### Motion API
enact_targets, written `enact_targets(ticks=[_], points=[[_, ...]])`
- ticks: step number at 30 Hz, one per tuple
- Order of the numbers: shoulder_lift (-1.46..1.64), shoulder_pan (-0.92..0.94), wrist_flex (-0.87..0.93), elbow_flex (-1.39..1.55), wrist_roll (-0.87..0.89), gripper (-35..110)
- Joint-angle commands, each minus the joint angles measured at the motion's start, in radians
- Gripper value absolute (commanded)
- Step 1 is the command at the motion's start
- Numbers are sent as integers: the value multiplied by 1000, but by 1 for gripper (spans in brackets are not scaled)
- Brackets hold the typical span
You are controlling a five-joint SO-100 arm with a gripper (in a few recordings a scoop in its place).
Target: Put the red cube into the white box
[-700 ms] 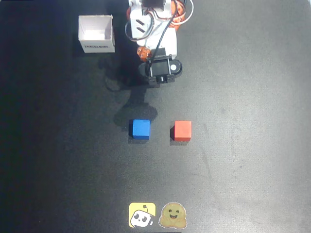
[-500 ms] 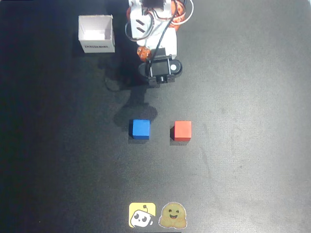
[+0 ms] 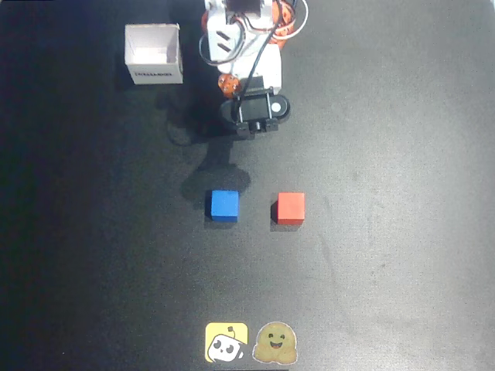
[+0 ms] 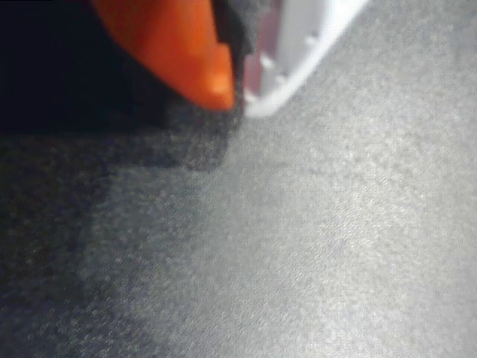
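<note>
Reaching for the red cube (image 3: 291, 208) is judged to be the step in hand, since the cube is seen lying untouched on the dark table (image 3: 402, 255) in the overhead view, just right of the blue cube (image 3: 224, 205) and apart from it by a clear gap. The gripper (image 4: 237, 95) is seen in the wrist view with its orange and white fingertips closed together, nothing held between them, above bare table surface. In the overhead view the arm (image 3: 247, 77) is folded near its base at the top of the picture, well apart from both cubes. The white box (image 3: 154, 52) is placed at the upper left, open side up, with its lettering on the wall facing the cubes, and it appears empty.

To do the step well, the jaws should be opened wide before the descent is made, so that the cube is not knocked aside by closed tips. The approach is best aimed at the right-hand cube alone, with the fingers set across two opposite flat faces and kept away from the blue one. A square, centred grasp is advised, as a small cube can twist out of a grip taken at a corner. The two stickers (image 3: 251, 342) at the bottom edge are well clear of the path.
</note>
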Motion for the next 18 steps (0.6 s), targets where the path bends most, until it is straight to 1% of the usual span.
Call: enact_targets(ticks=[1, 14, 18], points=[[5, 0, 5, -5, 6, 0], [5, 2, -9, -6, -8, 0], [5, -12, 18, -84, -11, 0]])
